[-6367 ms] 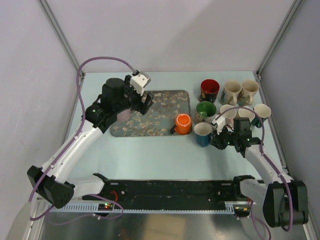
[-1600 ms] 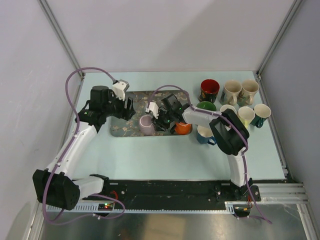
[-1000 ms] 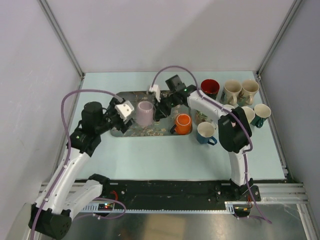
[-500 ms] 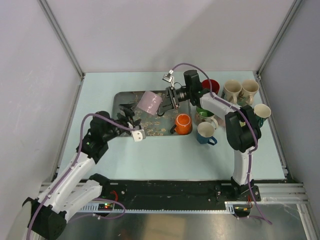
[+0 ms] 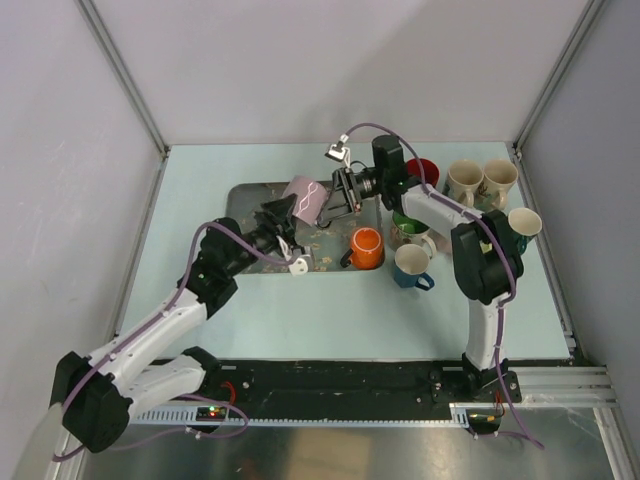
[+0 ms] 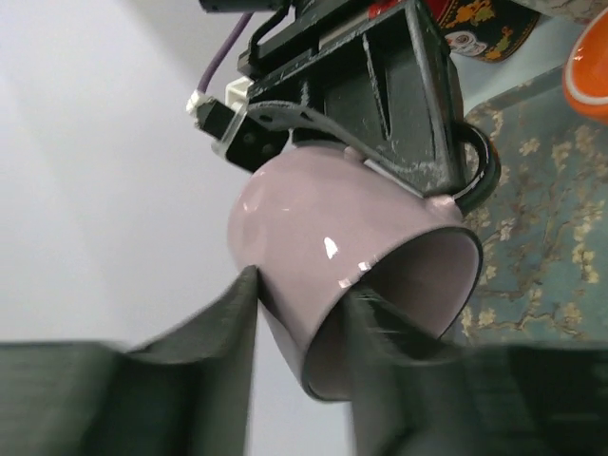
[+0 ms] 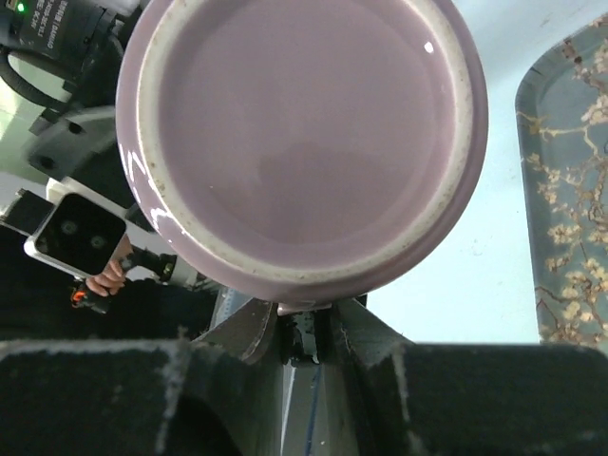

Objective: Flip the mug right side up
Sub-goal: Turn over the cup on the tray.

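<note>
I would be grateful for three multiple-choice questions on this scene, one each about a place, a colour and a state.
1. Where is the lilac mug?
A) standing on the tray
B) held in the air over the tray
C) stacked on another mug

2. What colour is the mug standing at the tray's right end?
A) orange
B) black
C) yellow

3. How does the right gripper stand?
A) shut on the lilac mug's handle
B) wide open, away from every mug
C) shut on the tray's rim

Answers:
1 B: the top view shows it lifted and tilted, off the tray.
2 A: the orange mug stands there, mouth down.
3 A: the left wrist view shows its fingers clamped at the handle.
</note>
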